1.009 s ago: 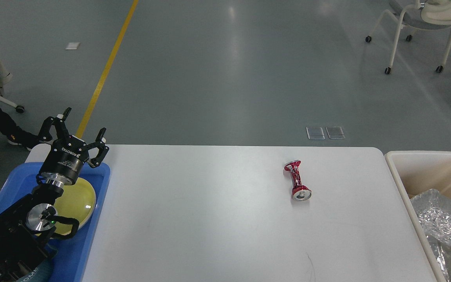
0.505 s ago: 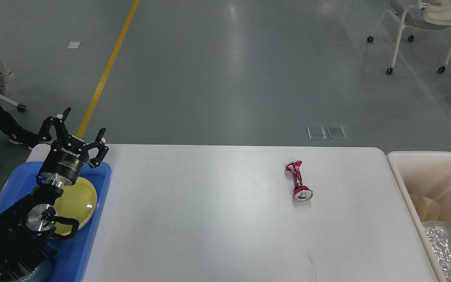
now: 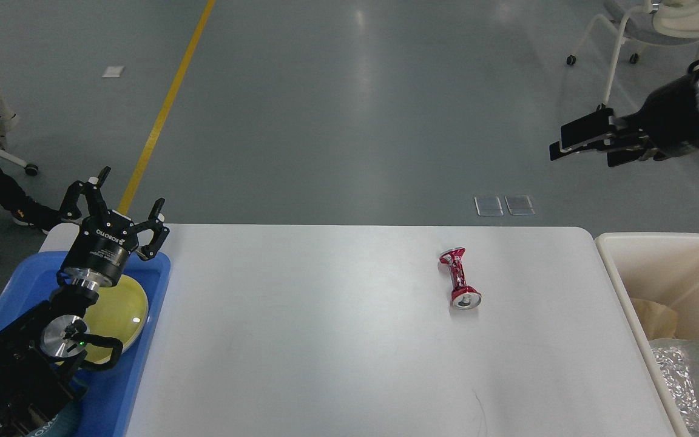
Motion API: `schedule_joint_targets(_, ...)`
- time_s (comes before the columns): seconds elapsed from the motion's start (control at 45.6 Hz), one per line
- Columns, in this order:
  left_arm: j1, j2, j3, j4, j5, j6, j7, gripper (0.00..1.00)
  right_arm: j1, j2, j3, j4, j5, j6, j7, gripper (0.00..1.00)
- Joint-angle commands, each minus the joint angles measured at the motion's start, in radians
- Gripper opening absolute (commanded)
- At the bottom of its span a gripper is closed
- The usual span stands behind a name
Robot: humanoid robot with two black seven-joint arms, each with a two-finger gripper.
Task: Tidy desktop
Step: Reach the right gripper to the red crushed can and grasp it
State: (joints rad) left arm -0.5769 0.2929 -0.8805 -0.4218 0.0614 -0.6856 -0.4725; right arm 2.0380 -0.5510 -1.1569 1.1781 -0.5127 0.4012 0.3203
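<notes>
Desktop [image 3: 325, 340] is the wide white-grey top filling the lower middle of my head view; everything below is placed relative to it.

One loose item on it: a crushed red can [image 3: 460, 278], pinched at the waist, lying on its side in the right half near the far edge, silver end facing me. Nothing touches it. A thin dark scratch mark sits on the surface near the front edge, nearer me than the can.

Blue tray [image 3: 143, 340] butts against the desktop's left edge. A yellow-green plate [image 3: 120, 309] lies flat inside it, partly covered by my left arm.

Left gripper [image 3: 120, 193] hangs above the tray's far end, by the desktop's far-left corner. Fingers spread wide, holding nothing.

Cream bin [image 3: 622, 291] stands against the desktop's right edge. Crumpled foil [image 3: 683, 379] and something tan lie in its near part; can't tell more of the contents.

Right gripper [image 3: 565, 149] is high in the air above the desktop's right side, seen against the floor behind, pointing left, well apart from the can and the bin. I see flat dark fingers [image 3: 583, 128] stacked close, edge-on; can't tell if they're spread or closed, and nothing visible between them.

Beyond the desktop: grey floor, yellow floor line at far left, a white wheeled chair [image 3: 641, 24] at far right.
</notes>
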Motion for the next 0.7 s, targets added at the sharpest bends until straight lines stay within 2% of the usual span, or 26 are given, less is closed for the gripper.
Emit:
schedule_joint_targets(0.0,0.0,0.0,0.0,0.0,0.0,0.0,0.0,1.0,-0.358,0.236,0.046,-0.222,0.069,-0.312,0.003,1.0)
schedule_joint_targets(0.132,0.0,0.0,0.0,0.0,0.0,0.0,0.0,1.0,-0.554,0.385,0.141,-0.35,0.128,-0.329,0.0,1.0)
schedule_joint_targets(0.285,0.0,0.0,0.0,0.0,0.0,0.0,0.0,1.0,-0.746,0.503,0.118,-0.561,0.146,-0.343,-0.006,1.0)
schedule_joint_targets(0.417,0.0,0.0,0.0,0.0,0.0,0.0,0.0,1.0,-0.841,0.536,0.112,-0.652,0.145,-0.343,-0.013,1.0)
schedule_joint_targets(0.68,0.0,0.0,0.0,0.0,0.0,0.0,0.0,1.0,-0.963,0.568,0.124,-0.804,0.128,-0.344,-0.092,1.0)
